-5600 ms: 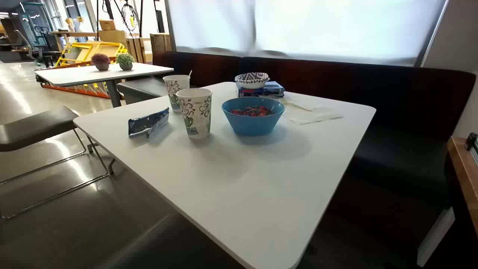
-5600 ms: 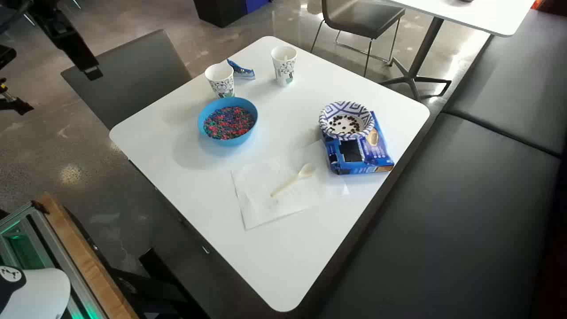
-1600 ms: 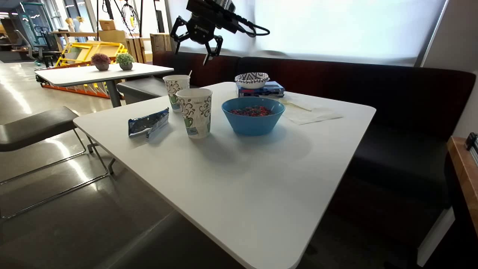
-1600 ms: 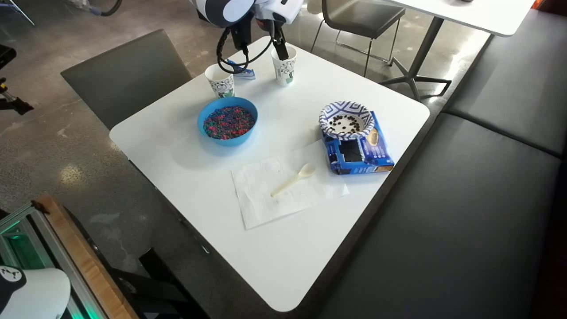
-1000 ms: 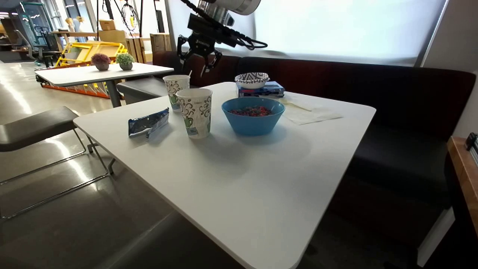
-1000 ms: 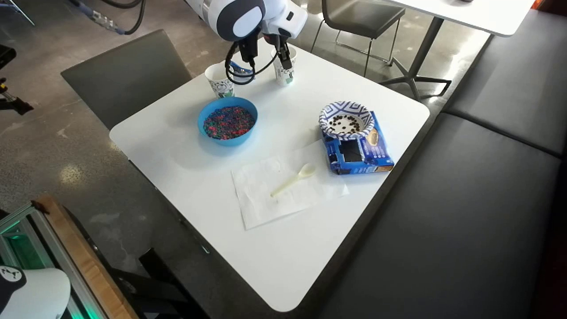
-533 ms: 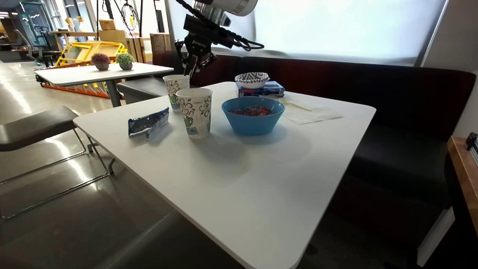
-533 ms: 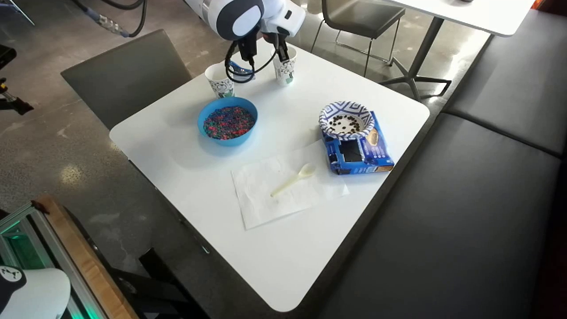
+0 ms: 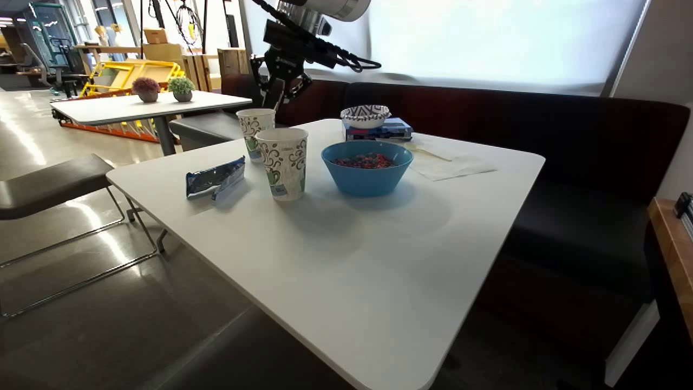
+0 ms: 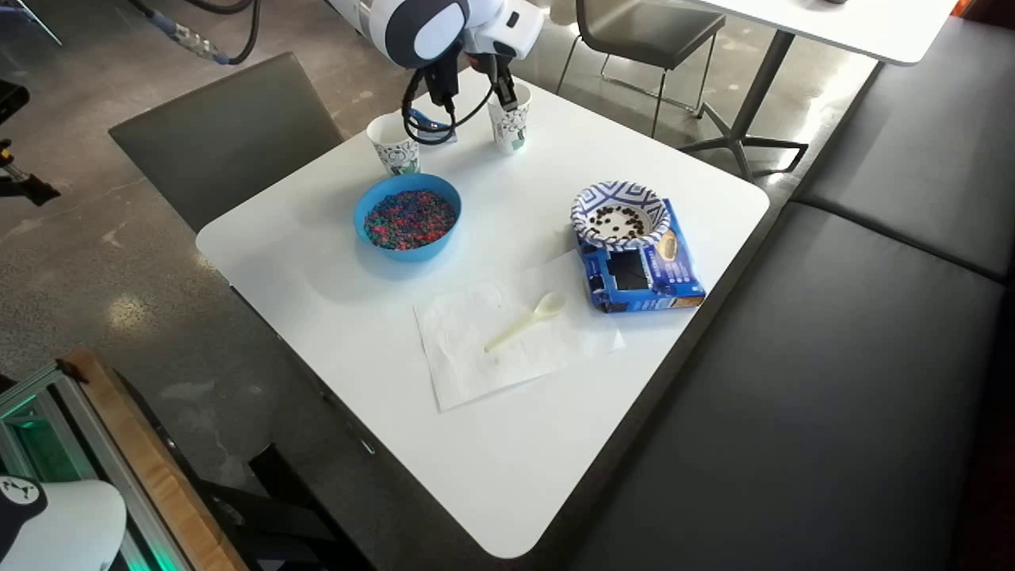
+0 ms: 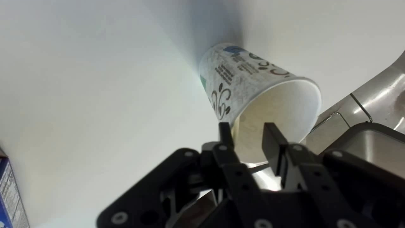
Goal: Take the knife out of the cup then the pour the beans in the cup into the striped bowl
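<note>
Arm [image 10: 432,36] hangs in from top of frame in both exterior views, tilted, gripper [image 11: 248,128] angled down at the cup [image 10: 510,131], upper middle of frame in an exterior view. Wrist view: gripper closing, partly spread, gap between fingertips [image 11: 225,131] that overlap the cup's mouth; contact with cup, can't tell. Knife [image 11: 236,128] = narrow pale strip in the cup, inside the rim, just beside the left-of-frame fingertip. Cup upright on the table [image 10: 492,476], near its edge; in wrist view that edge cuts diagonally along lower right, floor [image 11: 389,85] beyond. Neighbours in an exterior view: second paper cup [image 10: 394,143] to the left, blue packet [image 9: 215,179] between, black cable loop [image 10: 407,119] hanging from the arm, overlapping the packet. Blue bowl [image 10: 361,226] left of centre, just beside second paper cup. Striped bowl [image 10: 620,193] right of centre, dark bits [image 10: 618,224] inside, resting on blue box [image 10: 662,281] whose corner reaches the table's right edge. White table surface stretches between cup and striped bowl, and broadly across lower part of both exterior frames. Paper [image 10: 468,373] with pale spoon [image 10: 519,325] lies mid-frame, lower left of the box.
</note>
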